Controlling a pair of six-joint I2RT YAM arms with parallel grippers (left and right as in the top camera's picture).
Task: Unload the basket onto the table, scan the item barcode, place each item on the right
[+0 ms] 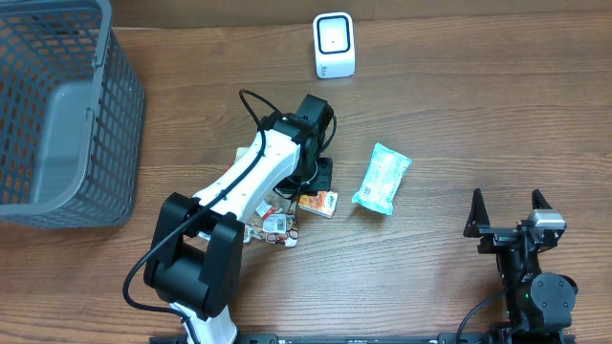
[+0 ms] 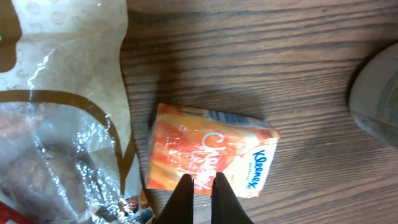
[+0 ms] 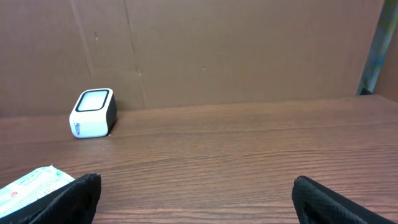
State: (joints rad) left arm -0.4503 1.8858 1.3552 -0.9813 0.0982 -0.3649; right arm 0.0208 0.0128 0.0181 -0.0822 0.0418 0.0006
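Two tissue packs lie on your bench [image 1: 459, 96]. The orange pack [image 2: 211, 155] sits at your left gripper [image 2: 202, 182], whose clenched tips meet its near edge. The green pack [image 1: 382, 179] lies just right. One scanner [image 1: 334, 45] stands far, one basket [image 1: 57, 115] far left. Your right gripper [image 1: 509, 205] hangs released.

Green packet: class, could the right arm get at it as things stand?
Probably yes: the green packet lies by itself, and nothing stands between it and the open right gripper.
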